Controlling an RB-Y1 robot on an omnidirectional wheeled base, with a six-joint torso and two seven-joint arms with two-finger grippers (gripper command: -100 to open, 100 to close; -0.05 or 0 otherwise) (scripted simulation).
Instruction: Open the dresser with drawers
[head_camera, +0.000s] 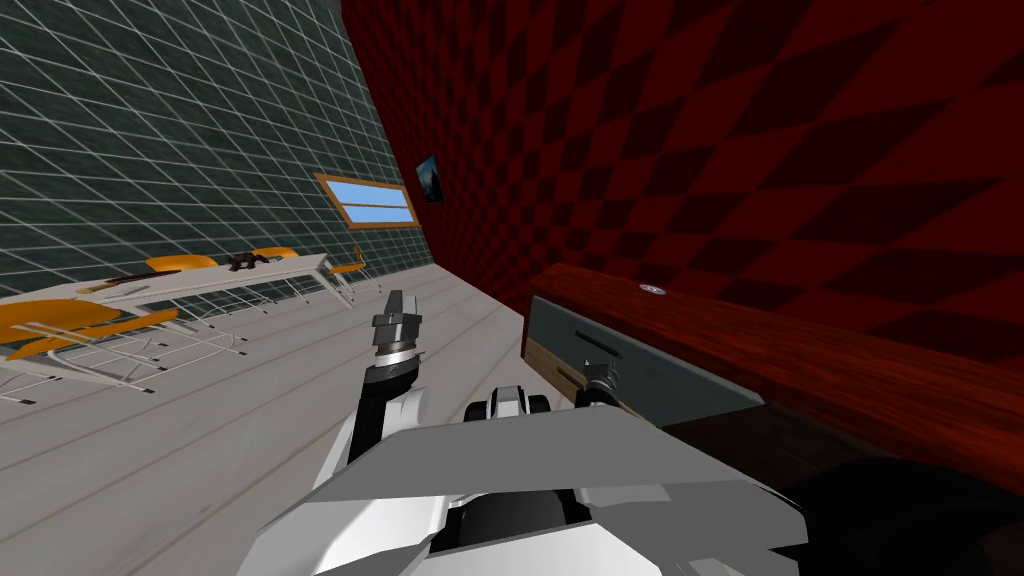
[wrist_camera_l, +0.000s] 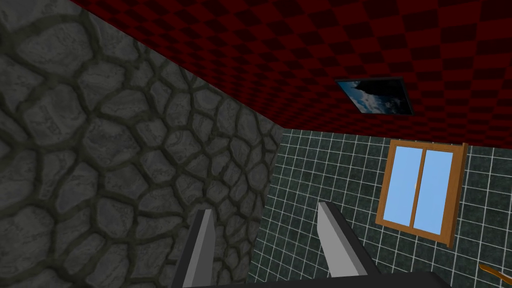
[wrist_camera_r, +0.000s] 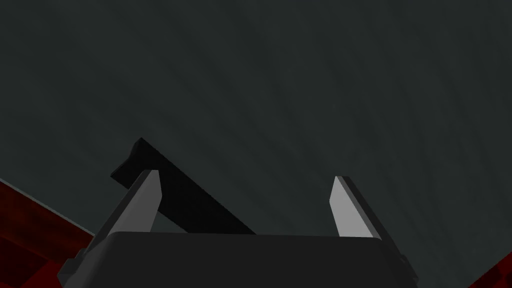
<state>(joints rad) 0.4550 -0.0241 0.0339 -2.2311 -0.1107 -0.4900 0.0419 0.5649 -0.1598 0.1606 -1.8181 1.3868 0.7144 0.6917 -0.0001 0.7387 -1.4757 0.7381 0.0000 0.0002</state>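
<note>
While the right pincer (wrist_camera_r: 246, 176) sat spread at the dark handle (wrist_camera_r: 180, 197) of the grey drawer (wrist_camera_r: 300, 75), lower left, the left pincer (wrist_camera_l: 265, 206) gaped too.

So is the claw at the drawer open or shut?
Open: the right gripper has its fingers wide apart at the grey drawer front, dark handle not gripped.

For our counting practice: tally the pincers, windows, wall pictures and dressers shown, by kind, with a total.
Pincers: 2, left pincer and right pincer
Window: 1
Wall picture: 1
Dresser: 1
Total: 5
</note>
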